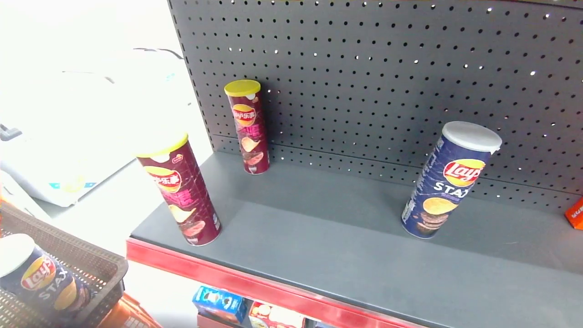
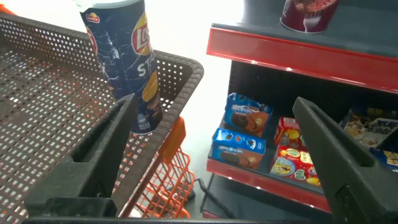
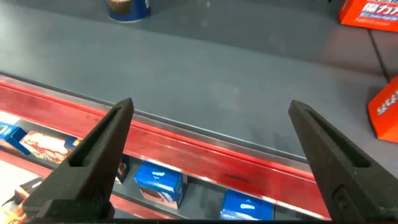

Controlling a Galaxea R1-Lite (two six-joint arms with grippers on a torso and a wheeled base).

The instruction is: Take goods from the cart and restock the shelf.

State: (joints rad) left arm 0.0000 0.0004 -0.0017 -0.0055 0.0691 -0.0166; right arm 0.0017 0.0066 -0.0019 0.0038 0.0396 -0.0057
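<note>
— Where is the stock that goes up?
— A blue can (image 1: 38,282) stands upright in the cart's brown mesh basket (image 1: 98,266), close to the basket corner nearest the shelf (image 1: 328,246). Nothing grips it.

— And the left pincer?
— The left pincer (image 2: 212,104) hangs over the basket, spread wide with nothing in it. The blue can stands beyond one of its fingers (image 2: 106,146), not between the two.

— The right one?
— The right pincer (image 3: 211,106) is spread just as wide and is also empty. It hangs above the shelf's front edge, over the red strip (image 3: 186,140) that runs along it.

— What is on the shelf itself?
— Three cans, all upright and well apart. The front maroon can (image 1: 180,191), with a yellow lid, stands near the left front corner. The rear maroon can (image 1: 248,127) stands just before the pegboard (image 1: 387,68) on the left. The shelved blue can (image 1: 448,182), with a white lid, stands to the right and toward the back.

— Anything else up there?
— An orange box (image 1: 575,213) sits at the far right edge, by the pegboard. The right wrist view shows a second one lying nearer the front.

— And lower down?
— Blue boxes (image 2: 239,146) and red-and-yellow packets (image 2: 292,158) sit on the shelf below. Under the basket is the cart's orange frame (image 2: 171,162).
</note>
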